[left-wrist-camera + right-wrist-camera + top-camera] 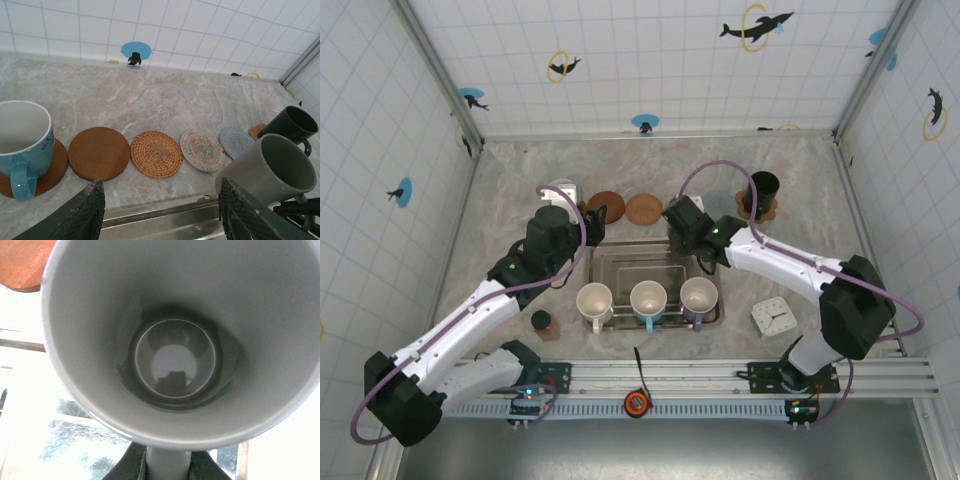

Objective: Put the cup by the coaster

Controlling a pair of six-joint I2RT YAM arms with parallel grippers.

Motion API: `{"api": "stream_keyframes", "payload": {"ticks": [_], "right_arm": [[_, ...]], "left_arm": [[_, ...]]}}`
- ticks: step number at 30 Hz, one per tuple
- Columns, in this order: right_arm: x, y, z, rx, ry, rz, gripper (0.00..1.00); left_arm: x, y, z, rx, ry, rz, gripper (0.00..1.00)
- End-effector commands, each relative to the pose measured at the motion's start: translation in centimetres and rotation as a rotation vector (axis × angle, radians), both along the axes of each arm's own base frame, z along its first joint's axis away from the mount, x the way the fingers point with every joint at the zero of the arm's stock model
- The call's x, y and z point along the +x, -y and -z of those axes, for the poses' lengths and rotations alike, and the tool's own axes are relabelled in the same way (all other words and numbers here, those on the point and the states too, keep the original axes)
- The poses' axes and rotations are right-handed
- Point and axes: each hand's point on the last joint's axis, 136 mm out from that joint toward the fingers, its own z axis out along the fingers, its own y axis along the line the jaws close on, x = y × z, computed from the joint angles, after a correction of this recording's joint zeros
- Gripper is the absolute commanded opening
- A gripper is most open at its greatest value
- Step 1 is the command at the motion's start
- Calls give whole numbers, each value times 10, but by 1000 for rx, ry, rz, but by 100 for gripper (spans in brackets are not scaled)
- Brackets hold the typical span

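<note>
My right gripper (682,222) is shut on the handle of a grey cup (175,340); the handle is pinched between its fingers (131,465). The cup (267,167) hangs tilted above the tray's far edge, in front of the row of coasters. That row holds a wooden coaster (99,152), a woven coaster (156,153), a multicoloured coaster (202,150) and a blue-grey coaster (236,142), all bare. My left gripper (162,215) stands open over the tray's far rim, nothing between its fingers (92,210).
A blue cup (25,140) sits on the leftmost coaster and a dark green cup (292,125) on the rightmost. The metal tray (620,260) holds three cups. A small clock (775,315) lies to its right, a small brown object (542,322) to its left.
</note>
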Motion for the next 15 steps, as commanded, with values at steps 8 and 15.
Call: {"api": "stream_keyframes", "payload": {"ticks": [8, 15], "right_arm": [[27, 34, -46, 55, 108, 64, 0], [41, 49, -56, 43, 110, 73, 0]], "left_arm": [[3, 3, -3, 7, 24, 6, 61], [6, 6, -1, 6, 19, 13, 61]]}}
